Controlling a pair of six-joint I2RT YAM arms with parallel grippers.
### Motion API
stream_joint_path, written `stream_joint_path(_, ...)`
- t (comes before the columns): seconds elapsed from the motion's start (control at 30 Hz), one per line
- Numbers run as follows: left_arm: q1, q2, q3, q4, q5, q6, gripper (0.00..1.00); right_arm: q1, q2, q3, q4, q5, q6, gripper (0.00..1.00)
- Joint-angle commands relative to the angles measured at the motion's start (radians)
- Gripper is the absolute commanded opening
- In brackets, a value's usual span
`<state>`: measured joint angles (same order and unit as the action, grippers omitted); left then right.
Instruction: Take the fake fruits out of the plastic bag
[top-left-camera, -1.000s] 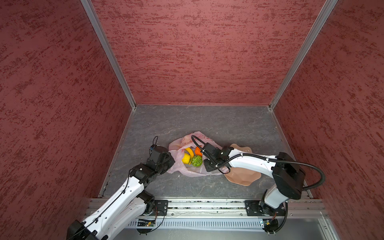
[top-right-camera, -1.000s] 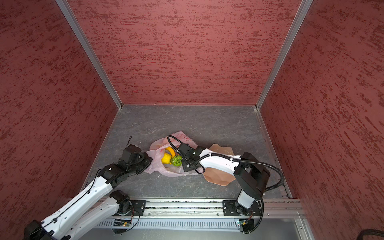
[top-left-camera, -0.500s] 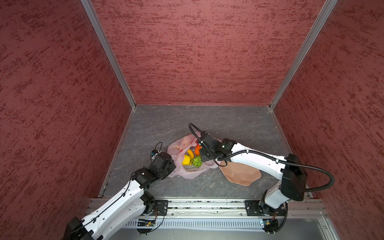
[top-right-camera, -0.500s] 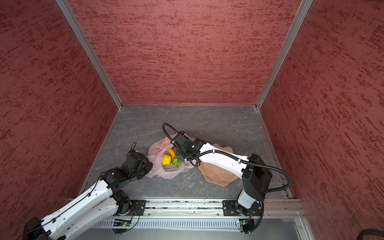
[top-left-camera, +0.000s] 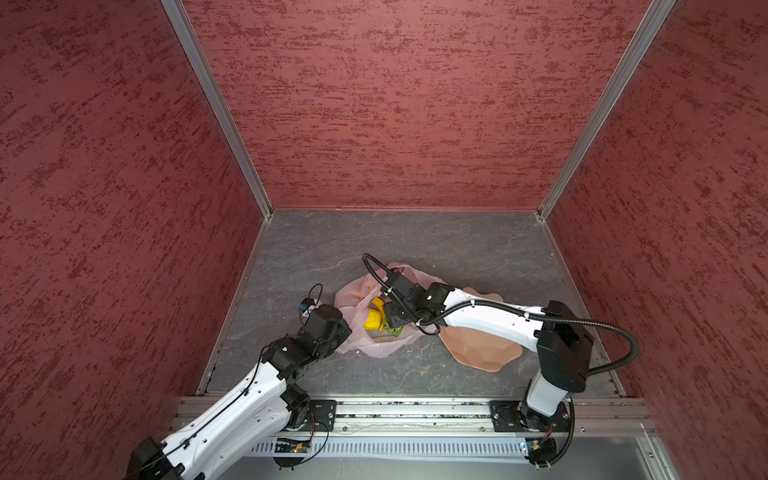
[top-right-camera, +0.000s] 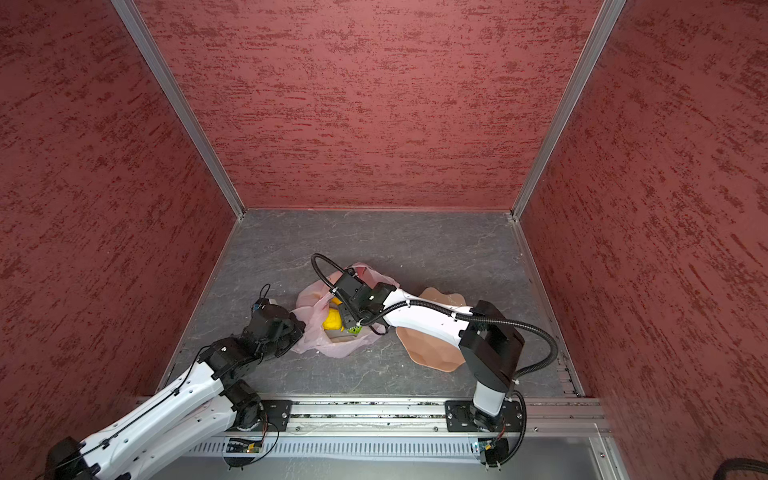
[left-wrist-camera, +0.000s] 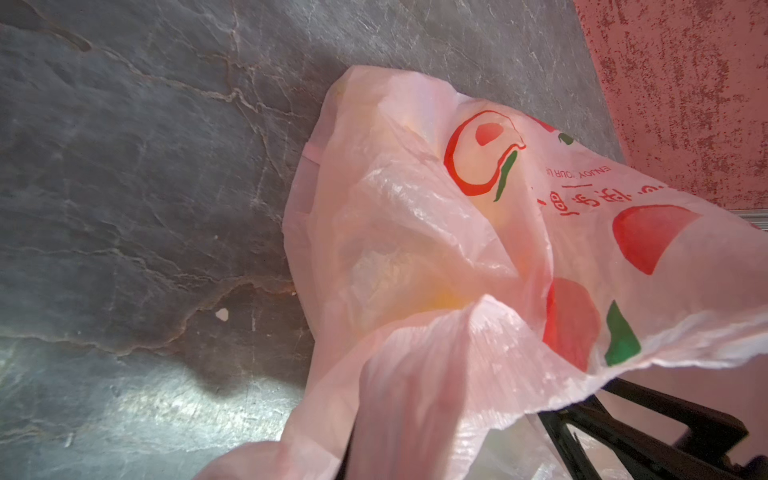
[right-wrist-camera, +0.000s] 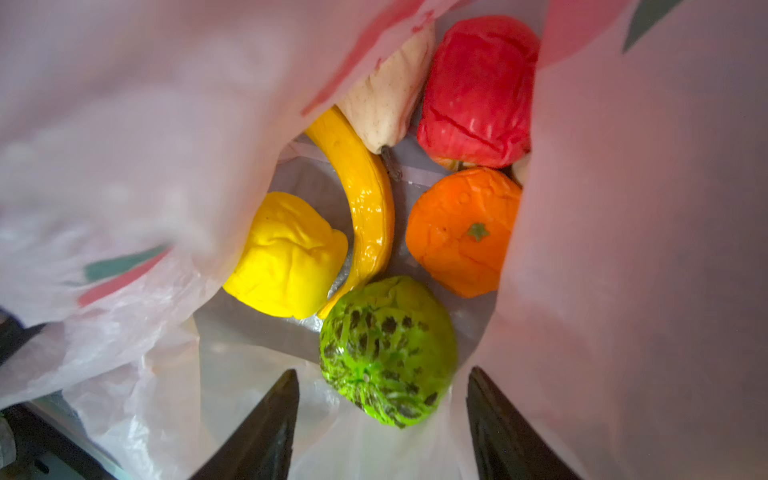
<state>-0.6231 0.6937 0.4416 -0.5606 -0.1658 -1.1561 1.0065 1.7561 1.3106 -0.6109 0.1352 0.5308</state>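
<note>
- Surface (top-left-camera: 316, 249) carries the plastic bag (top-left-camera: 376, 348) centrally, with the tan dish (top-left-camera: 478, 349) just beside it.
- Both top views show only the lemon (top-left-camera: 372, 321), banana and green ball (top-left-camera: 394, 329) inside the bag; the right wrist view adds orange (right-wrist-camera: 461, 232), red ball (right-wrist-camera: 478, 91), cream piece (right-wrist-camera: 386, 108).
- Right gripper (right-wrist-camera: 382, 371): released, inside the bag, at the green ball.
- Left gripper (top-left-camera: 345, 330): clenched on the bag edge.

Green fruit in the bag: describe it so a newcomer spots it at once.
Find the pink plastic bag mid-table, beside the tan dish. Inside its open mouth, nearest the right end effector, sits the green ball, the only fruit with a dark lattice pattern.
</note>
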Motion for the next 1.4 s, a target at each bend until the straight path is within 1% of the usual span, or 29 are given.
stream_joint_path(0.0, -0.006, -0.008, 0.001, -0.003, -0.017, -0.014, 0.0, 0.004, 0.025, 0.02, 0.066, -0.024, -0.011, 0.68)
stream_joint_path(0.27, -0.006, 0.017, -0.006, 0.027, -0.006, -0.014, 0.0, 0.004, 0.093, 0.032, 0.051, -0.06, -0.01, 0.71)
stream_joint_path(0.57, -0.005, 0.021, -0.017, 0.032, 0.002, -0.017, 0.0, 0.004, 0.147, 0.022, 0.035, -0.073, 0.012, 0.79)
stream_joint_path(0.77, -0.005, 0.032, -0.019, 0.034, 0.006, -0.016, 0.0, 0.004, 0.167, 0.009, 0.045, -0.086, 0.023, 0.77)
stream_joint_path(0.93, -0.005, 0.036, -0.023, 0.04, 0.009, -0.019, 0.0, 0.004, 0.176, -0.001, 0.049, -0.093, 0.026, 0.68)
stream_joint_path(1.23, -0.004, 0.036, -0.014, 0.039, 0.001, -0.017, 0.0, 0.005, 0.14, 0.011, 0.027, -0.085, 0.005, 0.38)
stream_joint_path(1.37, 0.0, 0.041, 0.001, 0.046, -0.017, -0.008, 0.0, 0.004, 0.103, 0.026, 0.001, -0.076, -0.015, 0.3)
